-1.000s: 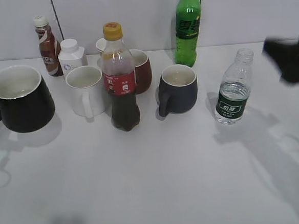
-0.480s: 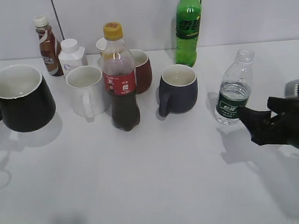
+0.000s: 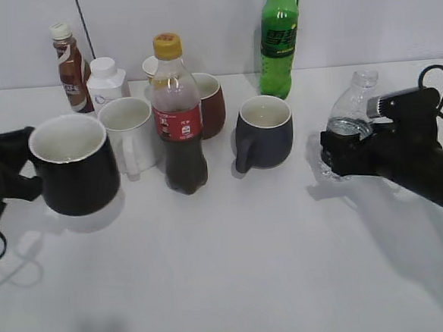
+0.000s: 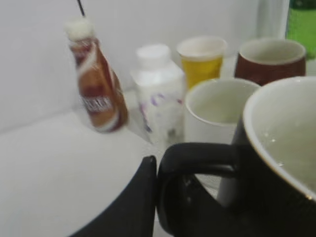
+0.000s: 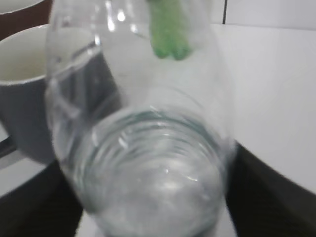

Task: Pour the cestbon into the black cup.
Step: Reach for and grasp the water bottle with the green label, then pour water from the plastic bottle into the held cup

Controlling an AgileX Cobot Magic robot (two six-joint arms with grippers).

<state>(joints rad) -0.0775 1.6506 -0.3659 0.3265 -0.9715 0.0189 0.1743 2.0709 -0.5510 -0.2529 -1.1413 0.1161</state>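
Observation:
The black cup [image 3: 78, 176], glossy with a white inside, is held up over the left of the table. My left gripper [image 3: 20, 169] is shut on its loop handle; the left wrist view shows one finger against the handle [image 4: 197, 158] of the cup [image 4: 276, 187]. The cestbon [image 3: 352, 107], a clear bottle without a cap, stands at the right. My right gripper [image 3: 342, 157] is shut round its lower body and hides the green label. In the right wrist view the bottle [image 5: 143, 123] fills the space between the two fingers [image 5: 153, 197].
Between the two stand a white mug [image 3: 128, 134], a red-labelled cola bottle [image 3: 178, 116], a dark red mug [image 3: 209, 102] and a grey-blue mug [image 3: 265, 132]. A green soda bottle [image 3: 278, 40], a brown drink bottle [image 3: 70, 70] and a small white bottle [image 3: 106, 83] line the back wall.
My left gripper has carried the black cup to the right and slightly forward. My right gripper came in from the right and closed round the cestbon.

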